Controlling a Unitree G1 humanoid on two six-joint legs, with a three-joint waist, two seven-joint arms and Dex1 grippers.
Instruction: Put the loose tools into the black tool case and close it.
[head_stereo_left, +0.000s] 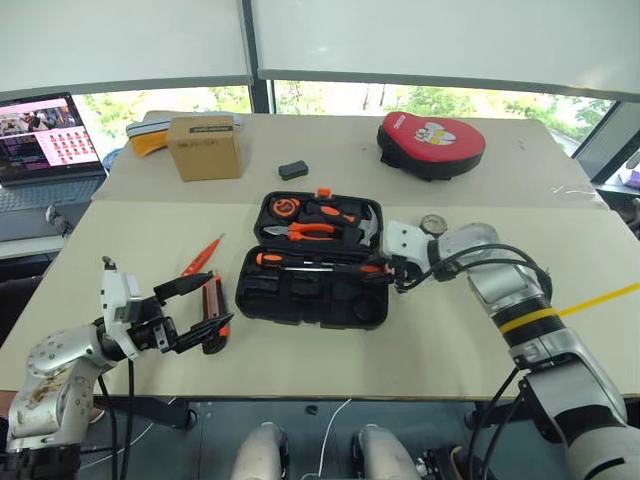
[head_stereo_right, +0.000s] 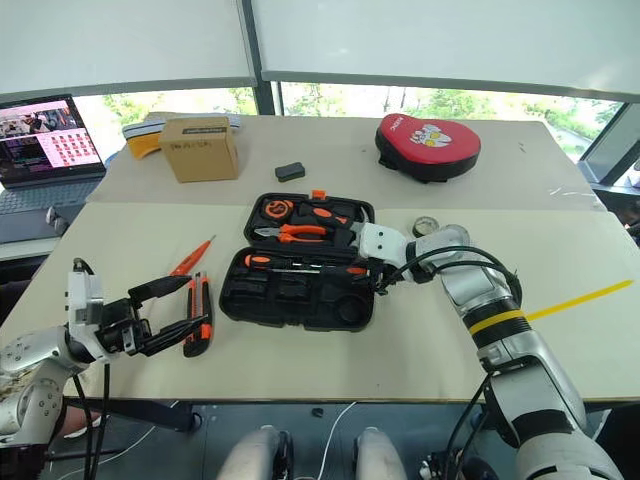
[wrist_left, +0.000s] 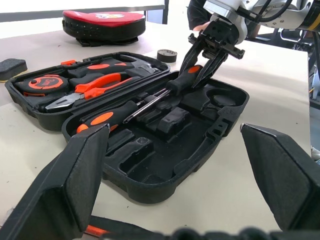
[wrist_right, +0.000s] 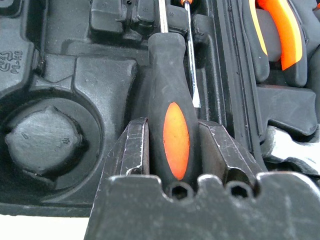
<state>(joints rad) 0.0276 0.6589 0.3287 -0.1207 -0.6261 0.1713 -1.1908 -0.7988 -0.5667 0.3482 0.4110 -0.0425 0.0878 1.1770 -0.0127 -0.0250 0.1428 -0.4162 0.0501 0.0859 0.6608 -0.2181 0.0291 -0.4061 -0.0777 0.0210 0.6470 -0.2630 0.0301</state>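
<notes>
My right claw (head_stereo_left: 398, 272) grips a screwdriver (wrist_left: 176, 85) handle over the open case (head_stereo_left: 312, 302) at its 3 o'clock edge, left claw (head_stereo_left: 195, 315) wide open; releasing misaligned could leave it proud of its slot, blocking the lid.

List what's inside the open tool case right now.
Tool case: pliers, tape measure, hammer in the far half; two screwdrivers in the near half, one gripped by the right gripper. Slots beneath are hidden.
</notes>
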